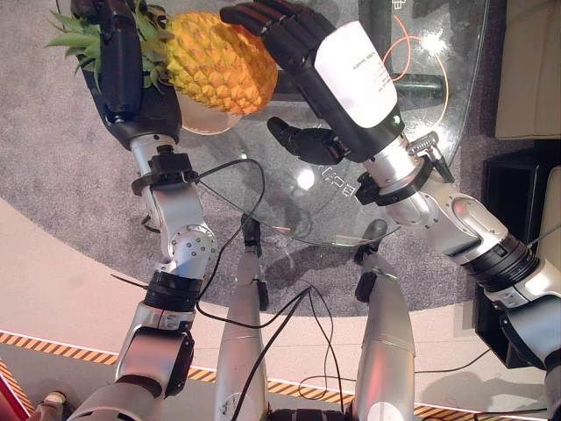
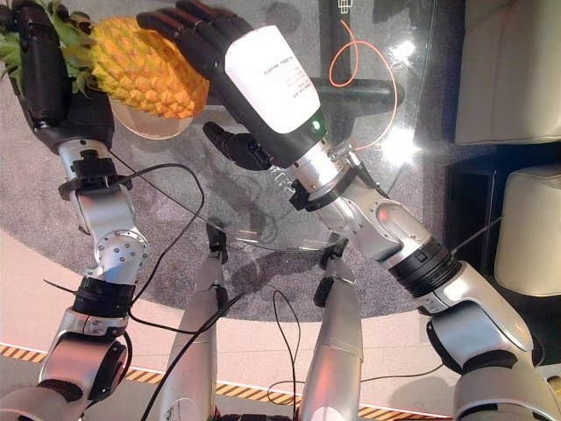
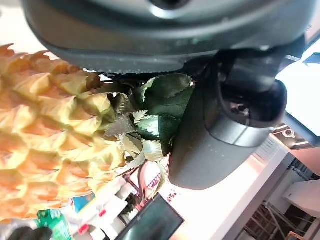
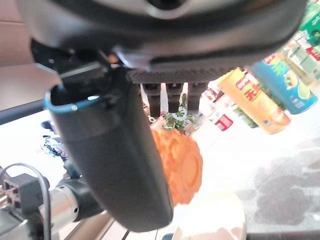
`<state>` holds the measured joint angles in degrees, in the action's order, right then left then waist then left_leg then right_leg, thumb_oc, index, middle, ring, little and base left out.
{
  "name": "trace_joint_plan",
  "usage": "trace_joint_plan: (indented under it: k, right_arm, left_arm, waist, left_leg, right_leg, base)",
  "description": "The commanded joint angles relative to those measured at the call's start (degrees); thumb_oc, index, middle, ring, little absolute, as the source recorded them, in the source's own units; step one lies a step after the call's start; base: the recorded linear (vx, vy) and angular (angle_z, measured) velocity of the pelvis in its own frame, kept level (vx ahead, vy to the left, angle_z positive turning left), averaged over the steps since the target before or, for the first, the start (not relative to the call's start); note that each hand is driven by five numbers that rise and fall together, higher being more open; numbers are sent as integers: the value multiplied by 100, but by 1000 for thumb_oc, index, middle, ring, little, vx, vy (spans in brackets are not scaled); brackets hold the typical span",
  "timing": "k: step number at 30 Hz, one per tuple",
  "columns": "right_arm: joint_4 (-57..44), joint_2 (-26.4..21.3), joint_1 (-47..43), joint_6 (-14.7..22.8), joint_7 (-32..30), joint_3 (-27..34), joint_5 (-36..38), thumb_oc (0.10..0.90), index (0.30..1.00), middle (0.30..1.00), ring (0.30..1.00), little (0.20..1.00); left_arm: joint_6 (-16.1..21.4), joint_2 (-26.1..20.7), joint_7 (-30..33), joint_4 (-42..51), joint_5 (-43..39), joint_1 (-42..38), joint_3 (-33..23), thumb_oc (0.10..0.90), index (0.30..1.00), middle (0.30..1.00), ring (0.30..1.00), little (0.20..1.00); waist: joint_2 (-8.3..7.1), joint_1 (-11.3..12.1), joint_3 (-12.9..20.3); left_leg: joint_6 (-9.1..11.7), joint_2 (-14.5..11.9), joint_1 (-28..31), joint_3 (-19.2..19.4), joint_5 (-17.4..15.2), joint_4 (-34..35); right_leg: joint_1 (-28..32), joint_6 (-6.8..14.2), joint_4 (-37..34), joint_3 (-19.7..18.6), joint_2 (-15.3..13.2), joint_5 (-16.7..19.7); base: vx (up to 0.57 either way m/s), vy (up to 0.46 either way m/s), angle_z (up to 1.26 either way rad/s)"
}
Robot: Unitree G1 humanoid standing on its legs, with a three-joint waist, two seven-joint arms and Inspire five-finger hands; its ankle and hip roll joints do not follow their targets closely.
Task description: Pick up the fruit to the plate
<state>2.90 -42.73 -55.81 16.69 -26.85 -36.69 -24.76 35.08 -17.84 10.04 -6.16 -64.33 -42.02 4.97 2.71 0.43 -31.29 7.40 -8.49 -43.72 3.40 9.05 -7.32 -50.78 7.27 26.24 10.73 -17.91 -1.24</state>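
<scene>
Glass surface [image 1: 263, 197] first, round and see-through, both arms stretched across it. The pineapple [image 1: 215, 61] is on its side at the far left, right over the pale plate [image 1: 206, 118], still up in the air. Left hand [image 1: 123, 61] is at the leafy crown, grip unreadable. Right hand [image 1: 289, 39] touches the butt end, fingers straight. Nearly done, I'd say: only lowering it and letting go remain.

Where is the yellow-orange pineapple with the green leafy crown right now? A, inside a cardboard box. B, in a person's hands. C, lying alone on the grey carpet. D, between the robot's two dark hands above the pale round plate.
D: the yellow-orange pineapple sits between the left hand at its green leafy crown and the right hand at its far end, above the pale round plate.
</scene>
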Motion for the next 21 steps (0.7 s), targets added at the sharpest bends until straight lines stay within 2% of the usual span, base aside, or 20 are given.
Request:
trace_joint_plan:
  k: [1, 16, 21]
  right_arm:
    - [-439, 207, -567, 261, -566, 424, 57, 800, 900, 900, 900, 900]
    - [-370, 259, -530, 175, -735, 626, -25, 800, 900, 900, 900, 900]
    - [-225, 244, -417, -1, -1020, 740, 163, 800, 900, 900, 900, 900]
  left_arm:
    - [713, -194, -21, 406, 651, -779, -263, 100, 300, 300, 300, 200]
    - [738, -230, 238, 213, 1097, -916, -317, 100, 300, 300, 300, 200]
    - [772, -329, 734, 114, 1901, -939, -336, 100, 300, 300, 300, 200]
  waist:
    - [-153, 98, 150]
    - [-155, 57, 150]
    - [-150, 40, 150]
  left_leg:
    - [133, 44, -202, -78, -424, -502]
    - [143, 24, -224, -46, -423, -484]
    - [147, 30, -197, -34, -416, -441]
  right_leg:
    - [530, 358, -1109, 105, 103, 505]
    - [495, 362, -1139, 113, 105, 521]
    - [521, 356, -1182, 99, 112, 526]
  base:
    - [0, 0, 0]
    - [0, 0, 0]
    - [0, 0, 0]
